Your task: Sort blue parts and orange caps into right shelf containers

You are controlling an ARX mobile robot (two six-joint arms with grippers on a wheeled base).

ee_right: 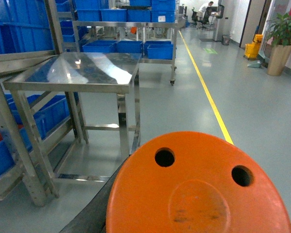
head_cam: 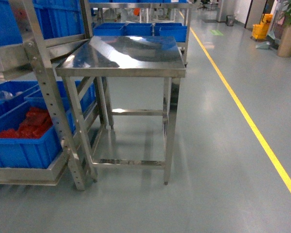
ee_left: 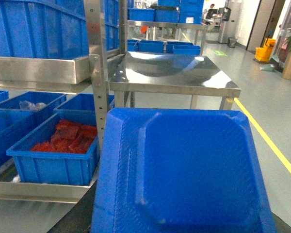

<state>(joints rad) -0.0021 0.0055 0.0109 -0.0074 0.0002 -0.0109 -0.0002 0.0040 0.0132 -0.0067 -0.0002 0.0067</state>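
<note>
At the left wrist a blue part [ee_left: 184, 170] fills the view, an orange cap [ee_right: 199, 187] at the right; steel desk [head_cam: 126, 58] ahead, crates [head_cam: 24, 141] left; each pincer is holding its part.

Blue part [ee_left: 184, 170] fills left wrist view; orange cap [ee_right: 199, 189] right wrist view.

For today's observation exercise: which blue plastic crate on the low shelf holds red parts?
The front blue plastic crate on the low steel shelf; neighbouring crates show no red.
</note>
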